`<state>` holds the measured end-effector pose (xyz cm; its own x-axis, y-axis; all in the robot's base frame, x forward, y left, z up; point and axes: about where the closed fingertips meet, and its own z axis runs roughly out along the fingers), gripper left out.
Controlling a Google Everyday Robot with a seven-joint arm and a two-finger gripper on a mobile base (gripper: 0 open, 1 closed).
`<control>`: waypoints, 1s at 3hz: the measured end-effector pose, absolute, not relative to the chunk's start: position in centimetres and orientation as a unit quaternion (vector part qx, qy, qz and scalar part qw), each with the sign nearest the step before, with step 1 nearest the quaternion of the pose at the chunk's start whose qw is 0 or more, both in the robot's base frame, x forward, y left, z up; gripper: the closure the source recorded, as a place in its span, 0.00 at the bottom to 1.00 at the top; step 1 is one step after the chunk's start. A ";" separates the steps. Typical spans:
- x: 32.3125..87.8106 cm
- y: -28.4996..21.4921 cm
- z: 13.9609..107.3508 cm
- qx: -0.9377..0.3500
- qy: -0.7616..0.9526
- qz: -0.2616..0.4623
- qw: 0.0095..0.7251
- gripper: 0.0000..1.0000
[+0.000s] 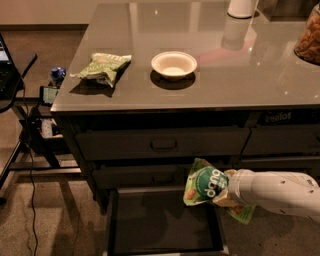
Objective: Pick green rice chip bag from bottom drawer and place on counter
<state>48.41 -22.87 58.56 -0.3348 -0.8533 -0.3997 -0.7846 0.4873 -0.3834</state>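
The green rice chip bag point(206, 186), light green with a dark green "dang" circle, hangs in the air above the right side of the open bottom drawer point(160, 222). My gripper point(226, 190) comes in from the right on a white arm and is shut on the bag's right part; the bag hides the fingers. The bag sits level with the middle drawer front, below the counter point(210, 85). The drawer's dark floor shows nothing lying in it.
On the counter lie a paler olive-green wrinkly bag point(102, 66) at the left, a white bowl point(173, 64) in the middle, a white cylinder point(242, 7) at the back and a jar point(309, 37) at the right. A stand with cables point(30, 125) is left of the cabinet.
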 end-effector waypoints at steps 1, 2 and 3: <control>48.4 -22.9 58.6 -0.503 0.815 -0.061 0.283 1.00; 48.5 -22.9 60.2 -0.492 0.818 -0.055 0.294 1.00; 48.3 -23.5 63.8 -0.481 0.816 -0.062 0.316 1.00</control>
<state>48.33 -23.48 63.84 -0.3380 -0.8233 -0.4560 -0.7452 0.5301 -0.4047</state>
